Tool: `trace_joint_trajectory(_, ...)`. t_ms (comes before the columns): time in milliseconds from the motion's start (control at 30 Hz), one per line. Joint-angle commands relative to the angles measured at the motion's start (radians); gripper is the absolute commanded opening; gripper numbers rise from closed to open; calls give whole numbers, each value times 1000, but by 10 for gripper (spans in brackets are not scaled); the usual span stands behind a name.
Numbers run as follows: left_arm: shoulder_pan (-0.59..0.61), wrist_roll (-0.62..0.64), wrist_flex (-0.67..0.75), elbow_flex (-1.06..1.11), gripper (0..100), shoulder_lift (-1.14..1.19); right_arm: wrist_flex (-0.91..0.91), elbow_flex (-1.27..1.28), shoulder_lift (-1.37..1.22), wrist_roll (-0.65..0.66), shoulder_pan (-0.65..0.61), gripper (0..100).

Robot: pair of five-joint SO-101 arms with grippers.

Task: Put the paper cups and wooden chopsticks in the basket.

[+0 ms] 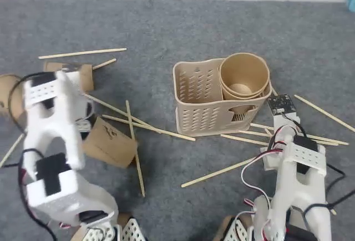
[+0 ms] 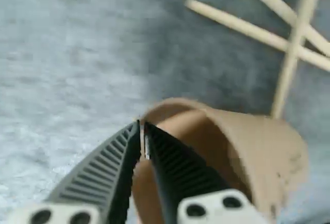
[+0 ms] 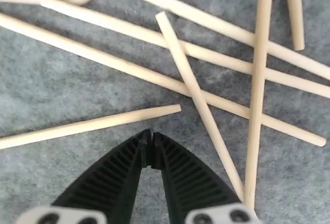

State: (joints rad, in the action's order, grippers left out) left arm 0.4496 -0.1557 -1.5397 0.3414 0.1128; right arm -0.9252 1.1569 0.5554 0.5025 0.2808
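L tool [image 2: 142, 127] clenched on cup [image 2: 258, 147] rim. Basket [image 1: 199, 116] lies to its right, nearer R tool [image 3: 152, 134], which is clenched, empty, over chopsticks [image 3: 196, 87].

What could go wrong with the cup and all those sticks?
The left fingers pinch only the thin rim of the lying paper cup, so it might crumple or slip. Near the right fingers, the chopsticks cross each other, so lifting one could drag others along.
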Motion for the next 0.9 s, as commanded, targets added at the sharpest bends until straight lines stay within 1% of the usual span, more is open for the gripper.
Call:
trace_joint_trajectory(0, -60, 55, -46, -8, 12, -140, 18, -2, 35, 15, 1, 8)
trace_joint_trajectory(167, -170, 97, -129, 38, 12, -313, 18, -2, 35, 15, 1, 8)
trace_joint_trajectory(267, -262, 101, -126, 131, 12, -373, 18, -2, 35, 15, 1, 8)
trace_joint_trajectory(367, -296, 101, -101, 160, 12, -376, 18, -2, 35, 15, 1, 8)
trace_joint_trajectory(500, -327, 92, -106, 173, 12, -377, 18, -2, 35, 15, 1, 8)
trace_joint_trajectory(633, -413, 44, -106, 208, 12, -385, 18, -2, 35, 15, 1, 8)
trace_joint_trajectory(800, -526, 41, -107, 180, 12, -387, 25, -2, 35, 15, 1, 8)
trace_joint_trajectory(867, -554, 41, -107, 151, 12, -387, 27, -2, 35, 15, 1, 8)
